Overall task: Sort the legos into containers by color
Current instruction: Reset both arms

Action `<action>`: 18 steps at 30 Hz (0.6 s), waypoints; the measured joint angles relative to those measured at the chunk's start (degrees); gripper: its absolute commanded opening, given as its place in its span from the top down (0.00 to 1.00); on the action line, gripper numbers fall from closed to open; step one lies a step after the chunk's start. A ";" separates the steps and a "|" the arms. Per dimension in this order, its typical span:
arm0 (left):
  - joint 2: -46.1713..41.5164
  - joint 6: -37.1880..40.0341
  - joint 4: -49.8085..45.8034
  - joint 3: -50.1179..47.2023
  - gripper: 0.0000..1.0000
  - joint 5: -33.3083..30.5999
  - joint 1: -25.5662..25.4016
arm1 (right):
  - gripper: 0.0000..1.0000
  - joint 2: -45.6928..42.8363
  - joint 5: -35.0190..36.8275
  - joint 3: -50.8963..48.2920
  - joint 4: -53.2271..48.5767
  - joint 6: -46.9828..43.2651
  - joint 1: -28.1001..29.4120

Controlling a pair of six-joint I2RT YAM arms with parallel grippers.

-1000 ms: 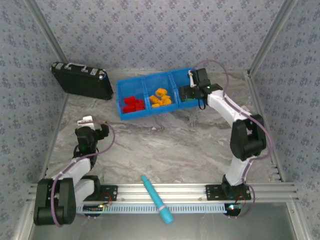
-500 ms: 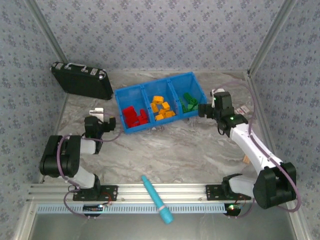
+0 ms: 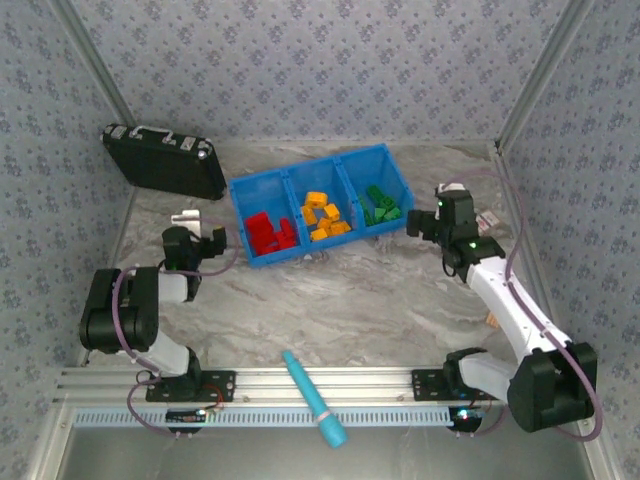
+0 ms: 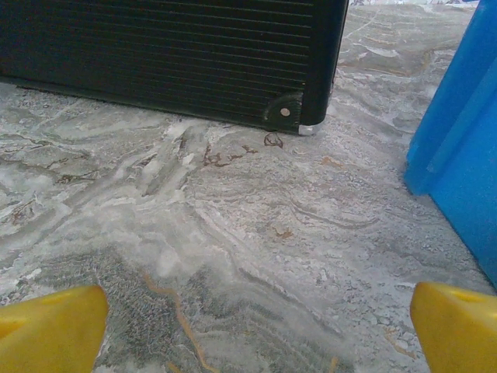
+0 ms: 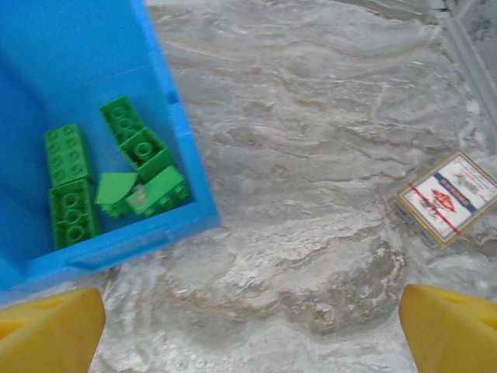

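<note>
Blue bin (image 3: 238, 207) of three compartments (image 3: 312, 180)

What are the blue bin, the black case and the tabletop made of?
Blue bin: likely moulded plastic, smooth, slightly glossy, uniform colour. Black case: ribbed hard plastic or metal, with a silvery corner rivet. Tabletop: marble-look grey veining, possibly printed laminate rather than stone.

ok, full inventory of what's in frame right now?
bin: one, blue, three compartments, far centre
red legos: several, red, left compartment
orange-yellow legos: several, orange-yellow, middle compartment
green legos: about six, green, right compartment
hard case: one, black, left of bin
pen-like tool: one, light blue, across near rail
printed card: one, white and red, right of bin
left hand: one, yellow fingertips, open, near case
right hand: one, yellow fingertips, open, right of bin
</note>
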 measured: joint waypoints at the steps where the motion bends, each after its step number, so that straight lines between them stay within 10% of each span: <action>1: 0.00 0.00 -0.02 0.00 0.00 0.02 0.00 | 0.01 -0.92 -0.52 -2.14 1.57 0.22 -1.66; 18: 0.00 0.00 -0.13 0.00 0.00 0.02 0.00 | 0.01 7.52 -11.45 -24.72 43.54 -12.59 -11.89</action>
